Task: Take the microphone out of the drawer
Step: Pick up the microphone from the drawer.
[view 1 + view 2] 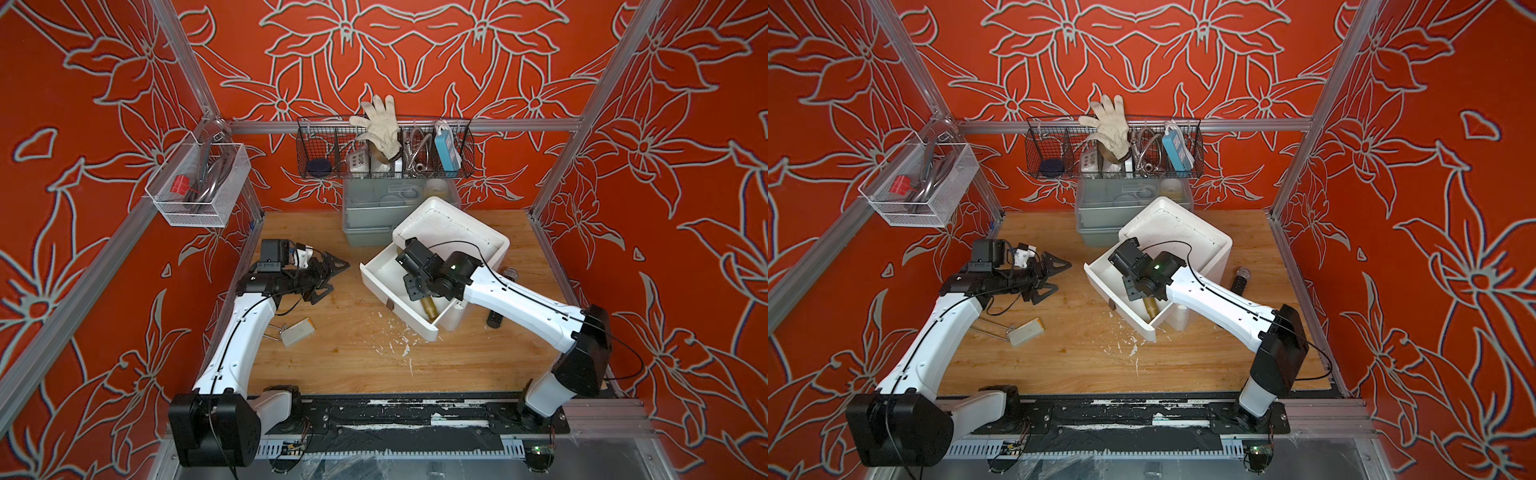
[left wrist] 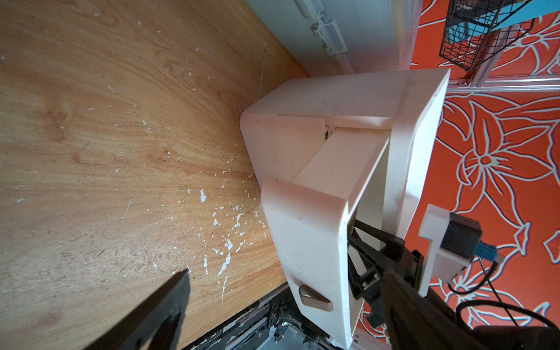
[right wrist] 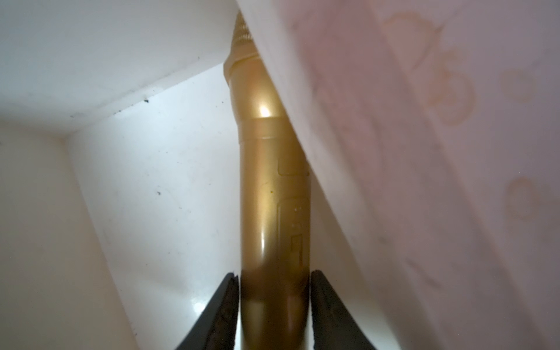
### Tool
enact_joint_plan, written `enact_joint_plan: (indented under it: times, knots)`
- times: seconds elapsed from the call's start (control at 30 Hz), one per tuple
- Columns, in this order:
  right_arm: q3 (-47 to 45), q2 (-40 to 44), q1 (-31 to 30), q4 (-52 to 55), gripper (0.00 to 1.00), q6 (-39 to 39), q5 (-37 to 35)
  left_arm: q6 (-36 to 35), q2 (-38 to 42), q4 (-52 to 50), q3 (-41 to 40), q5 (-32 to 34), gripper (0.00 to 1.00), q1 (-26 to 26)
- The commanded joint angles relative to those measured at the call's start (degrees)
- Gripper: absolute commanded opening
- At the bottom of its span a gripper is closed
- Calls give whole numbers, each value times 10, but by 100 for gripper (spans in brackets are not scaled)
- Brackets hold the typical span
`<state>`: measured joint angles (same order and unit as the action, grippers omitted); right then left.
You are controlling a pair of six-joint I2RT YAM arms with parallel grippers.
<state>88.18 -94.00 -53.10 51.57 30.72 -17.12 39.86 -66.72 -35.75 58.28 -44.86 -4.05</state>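
The white drawer stands pulled out of its white cabinet in the middle of the wooden table, seen in both top views. A gold microphone lies inside along the drawer's side wall, its tail end showing under my right wrist. My right gripper reaches down into the drawer, shut on the microphone's handle with a finger pressed on each side. My left gripper hovers open and empty over the table left of the drawer front, apart from it.
A black cylinder with a mesh head lies on the table right of the cabinet. A white block with a wire clip lies near my left arm. A grey bin and a wire basket stand at the back. White flakes litter the wood.
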Motion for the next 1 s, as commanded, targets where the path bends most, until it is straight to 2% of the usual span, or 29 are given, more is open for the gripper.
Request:
enact_joint_plan:
  times: [0.0, 0.1, 0.27, 0.33, 0.4, 0.57, 0.97]
  knots:
    - [-14, 4, 8, -15, 46, -28, 0, -3, 15, 2, 2, -6, 97, 4]
    - [-16, -10, 19, -15, 54, -27, 31, -3, 18, 2, 1, -5, 97, 4]
    - [-19, -29, 19, -18, 54, -24, 39, -5, 20, 0, 3, -5, 97, 4]
    - [-20, -31, 19, -20, 49, -26, 36, -5, 20, 0, 4, -5, 97, 4]
    - [-20, -30, 19, -23, 39, -31, 31, -5, 20, 2, 3, -5, 97, 4]
    - [-21, -11, 19, -36, 21, -58, 32, -3, 20, 4, -1, -5, 98, 4]
    - [-31, 59, 17, -85, 11, -118, 116, 2, 22, 13, -10, -7, 98, 4]
